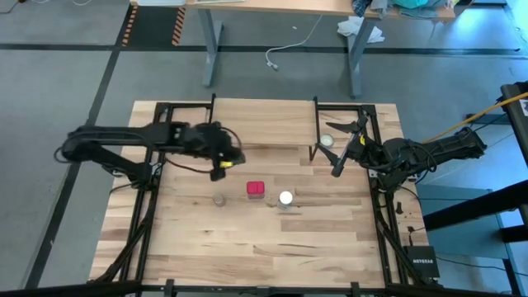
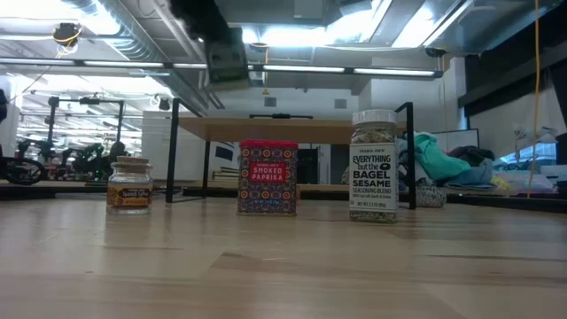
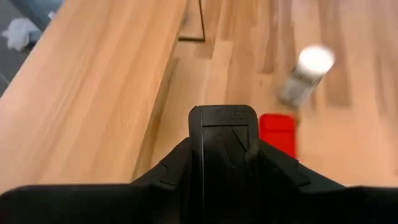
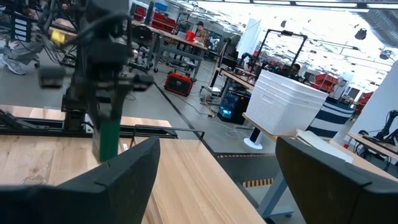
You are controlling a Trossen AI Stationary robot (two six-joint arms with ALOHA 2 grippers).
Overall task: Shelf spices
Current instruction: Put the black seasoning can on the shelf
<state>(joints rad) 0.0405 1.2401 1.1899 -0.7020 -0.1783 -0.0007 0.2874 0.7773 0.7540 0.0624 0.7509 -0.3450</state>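
Spices first: three of them stand in a row near the middle of the table [image 1: 190,247]: the tan-grey jar [image 1: 219,199], the red paprika box [image 1: 256,190] and the white-lidded sesame jar [image 1: 285,198]. The fourth, the dark tin [image 3: 224,134], is clamped between the fingers of my left gripper [image 1: 224,163], at about 10 o'clock from the red box and lifted off the wood. I judge it is held high like this to pass over the edge of the shelf [image 1: 264,124], which lies toward 12 o'clock with its board bare.

My right gripper [image 1: 338,165] waits at about 2 o'clock from the row with its fingers spread wide, holding nothing, near a pale disc [image 1: 327,140]. I think it stays aside so the arms do not cross.

The tabletop is light planks, flat and dry-looking. Beyond it are a grey floor, a desk at 12 o'clock, and a workshop with bright ceiling lights.
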